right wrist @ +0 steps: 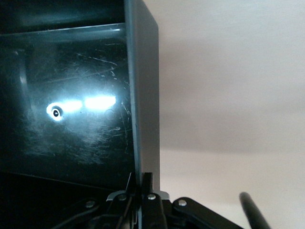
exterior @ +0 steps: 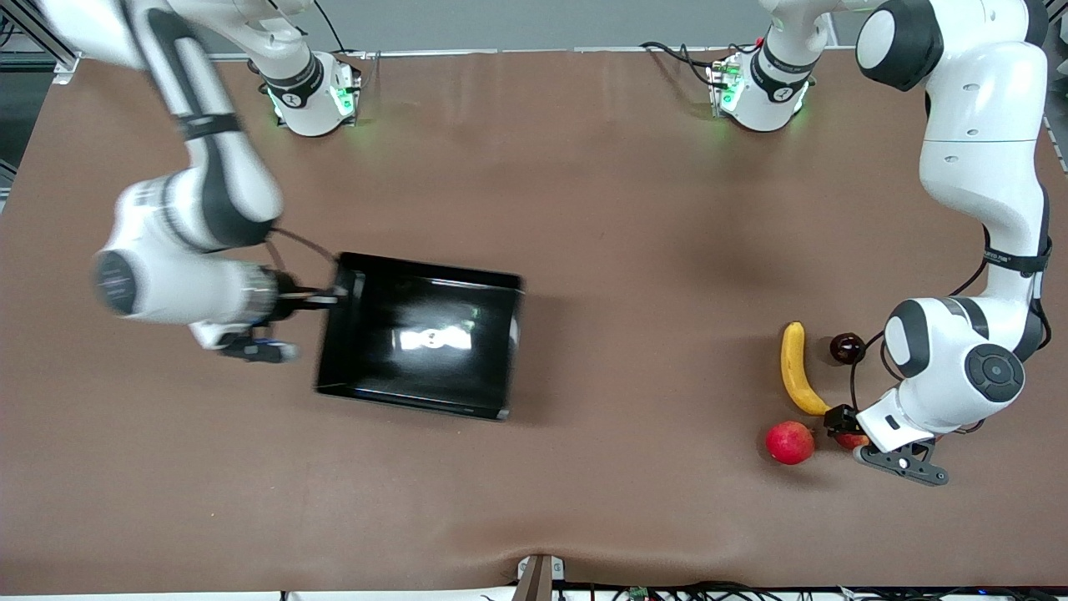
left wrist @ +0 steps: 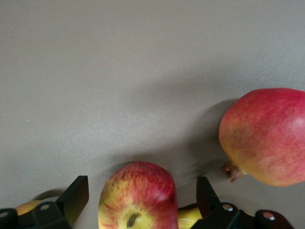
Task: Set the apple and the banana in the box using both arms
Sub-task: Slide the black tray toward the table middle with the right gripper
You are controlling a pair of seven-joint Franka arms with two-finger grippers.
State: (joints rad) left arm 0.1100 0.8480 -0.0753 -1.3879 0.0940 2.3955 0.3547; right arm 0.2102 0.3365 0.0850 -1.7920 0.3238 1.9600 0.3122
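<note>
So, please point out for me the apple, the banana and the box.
apple [left wrist: 138,198], left wrist view, on its red-and-yellow skin.
banana [exterior: 793,367], front view, on the middle of its curve.
box [exterior: 417,384], front view, on its black floor.

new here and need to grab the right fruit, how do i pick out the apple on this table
Go to the left arm's end of the table, where the fruit lies beside the banana. The apple sits between the open fingers of the left gripper, near the banana's lower tip. It is streaked red over yellow with a dimpled top, unlike the evenly pink-red round fruit beside it.
</note>
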